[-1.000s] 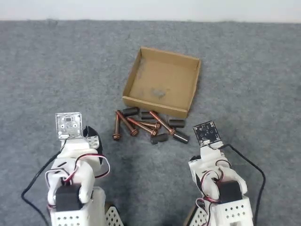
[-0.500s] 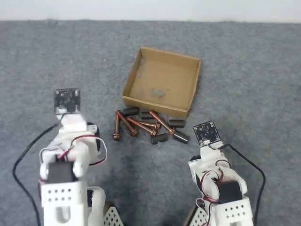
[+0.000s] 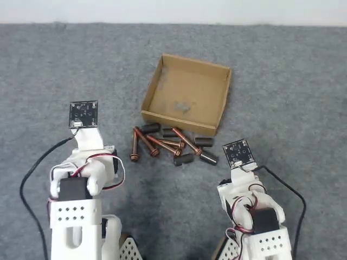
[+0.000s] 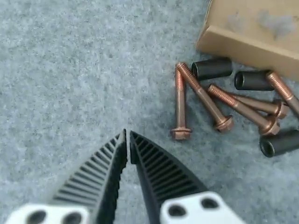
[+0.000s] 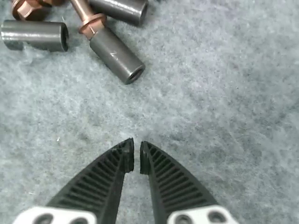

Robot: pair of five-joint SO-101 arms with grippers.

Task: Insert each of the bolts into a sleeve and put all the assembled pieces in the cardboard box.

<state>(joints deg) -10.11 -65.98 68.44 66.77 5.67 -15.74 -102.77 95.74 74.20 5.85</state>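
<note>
Several copper bolts and dark sleeves lie in a loose pile on the grey carpet just in front of the empty cardboard box. In the left wrist view my left gripper is shut and empty, a short way from the nearest bolt, with two sleeves by the box wall. My right gripper is shut and empty above bare carpet. Ahead of it lies a sleeve with a bolt head against its far end.
The left arm's wrist board hangs left of the pile, the right arm's board at its right. A pale wall edge runs along the back. Carpet stretches open on both sides of the box.
The left arm has turned at the wrist, its fingertips staying about where they were. The right arm, bolts and sleeves have not moved.
</note>
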